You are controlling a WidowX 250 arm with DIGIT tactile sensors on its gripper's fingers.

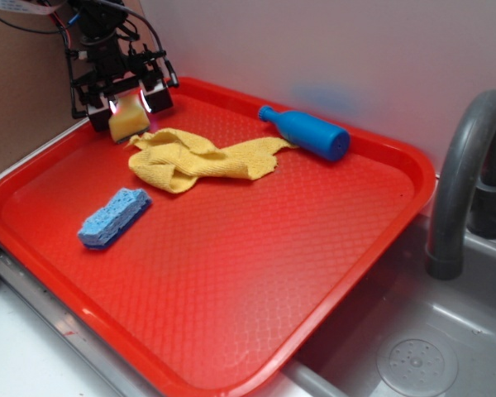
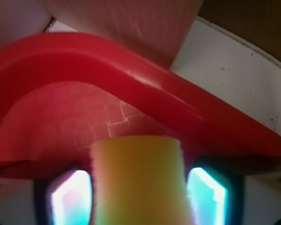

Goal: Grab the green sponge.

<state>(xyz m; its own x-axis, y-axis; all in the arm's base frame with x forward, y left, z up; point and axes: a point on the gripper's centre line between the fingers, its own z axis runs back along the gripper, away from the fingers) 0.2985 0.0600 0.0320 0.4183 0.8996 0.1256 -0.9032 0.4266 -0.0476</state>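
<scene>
Green sponge [image 1: 127, 122] sits clamped in the claw [image 1: 129, 102], its green face hidden.

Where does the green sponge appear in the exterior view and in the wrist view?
Exterior: the green sponge is at upper left, between the fingers of the gripper, over the tray's far corner.
Wrist: bottom centre, a yellow block between the two fingers.
Shared landmark: the red tray's rim.

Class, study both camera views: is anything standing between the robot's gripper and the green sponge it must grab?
Nothing visible does. The green sponge already sits between the fingers of the gripper at the tray's far corner; the wrist view shows it filling the gap. The yellow cloth lies beside it, not between.
</scene>
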